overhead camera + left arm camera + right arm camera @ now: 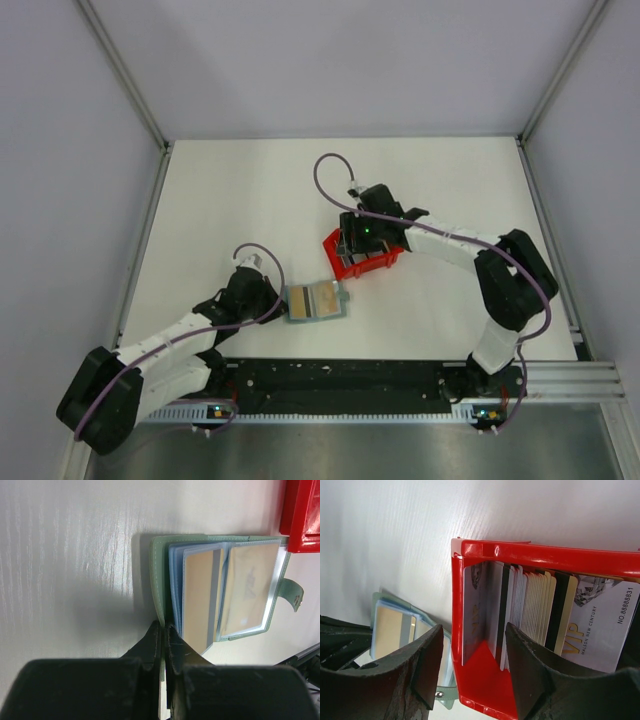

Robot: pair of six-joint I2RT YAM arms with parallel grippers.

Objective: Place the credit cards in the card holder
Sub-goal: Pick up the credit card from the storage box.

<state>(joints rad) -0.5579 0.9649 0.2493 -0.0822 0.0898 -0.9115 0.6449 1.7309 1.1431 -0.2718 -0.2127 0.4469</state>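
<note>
The grey-green card holder (316, 301) lies open on the table, light blue sleeves up, with tan cards in them. In the left wrist view (225, 587) its cover edge is pinched between my left gripper's (166, 629) shut fingers. My right gripper (358, 240) hangs open over the red bin (362, 256). In the right wrist view its fingers (474, 645) straddle the bin's left wall (457, 630), one fingertip outside, one inside among several upright credit cards (530, 612), whitish and tan. A white VIP card (600, 625) stands at the right. The holder (395, 625) shows at the left.
The red bin's corner (300, 515) shows just beyond the holder in the left wrist view. The holder's strap with a snap (296, 594) sticks out toward the bin. White walls and metal rails (140, 100) frame the table; a black rail (340, 385) runs along the near edge.
</note>
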